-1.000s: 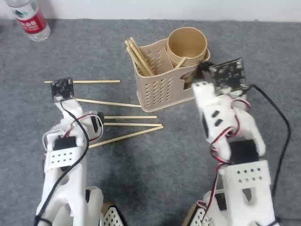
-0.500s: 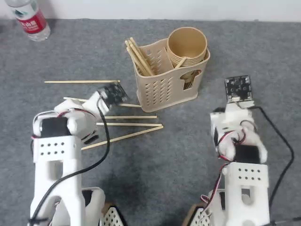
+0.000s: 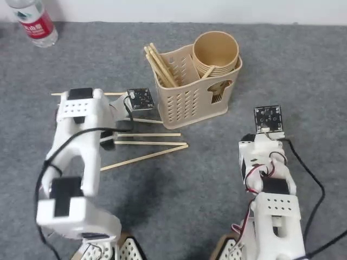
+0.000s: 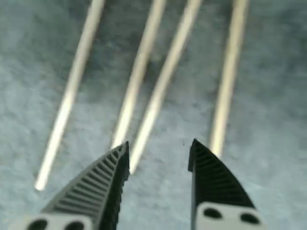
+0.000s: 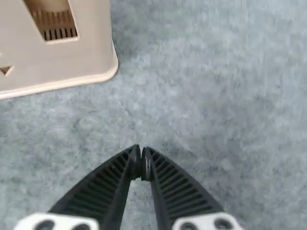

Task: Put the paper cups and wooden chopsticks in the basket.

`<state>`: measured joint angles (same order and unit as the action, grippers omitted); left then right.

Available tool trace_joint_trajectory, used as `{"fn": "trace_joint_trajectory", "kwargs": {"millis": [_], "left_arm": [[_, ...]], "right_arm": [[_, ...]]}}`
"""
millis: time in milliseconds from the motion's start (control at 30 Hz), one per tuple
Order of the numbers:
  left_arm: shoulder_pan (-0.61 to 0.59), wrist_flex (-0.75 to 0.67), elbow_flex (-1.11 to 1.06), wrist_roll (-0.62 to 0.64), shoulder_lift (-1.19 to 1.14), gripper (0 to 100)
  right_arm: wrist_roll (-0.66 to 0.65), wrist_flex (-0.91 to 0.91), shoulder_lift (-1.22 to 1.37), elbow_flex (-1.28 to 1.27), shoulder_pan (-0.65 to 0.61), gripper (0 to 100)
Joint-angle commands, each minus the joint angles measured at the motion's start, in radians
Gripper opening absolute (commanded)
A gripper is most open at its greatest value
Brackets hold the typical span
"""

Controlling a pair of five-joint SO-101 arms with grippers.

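Left gripper (image 4: 159, 145): fingers apart, holding nothing, seems low over the loose chopsticks (image 4: 138, 72) on the mat | Right gripper (image 5: 141, 162): fingers closed, empty, near the basket (image 3: 187, 103) | Paper cups (image 3: 216, 47): in the basket | Tip: line up on just one stick, pinch near its middle so it stays level.
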<state>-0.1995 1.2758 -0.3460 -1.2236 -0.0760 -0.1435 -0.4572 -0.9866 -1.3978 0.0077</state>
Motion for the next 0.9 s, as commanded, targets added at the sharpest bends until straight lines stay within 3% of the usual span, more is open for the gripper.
{"fn": "trace_joint_trajectory", "kwargs": {"millis": [0, 333, 533, 867], "left_arm": [[0.005, -0.121, 0.062, -0.031, -0.080, 19], [0.014, -0.135, 0.070, -0.130, -0.209, 19], [0.021, -0.124, 0.145, -0.129, -0.272, 19], [0.035, 0.166, 0.317, -0.269, -0.405, 1]], "right_arm": [[0.000, 0.033, -0.018, 0.008, 0.007, 1.3], [0.000, 0.033, -0.018, 0.014, 0.005, 1.3], [0.000, 0.033, -0.018, 0.009, 0.007, 1.3], [-0.040, 0.028, -0.018, 0.008, 0.004, 1.3]]}}
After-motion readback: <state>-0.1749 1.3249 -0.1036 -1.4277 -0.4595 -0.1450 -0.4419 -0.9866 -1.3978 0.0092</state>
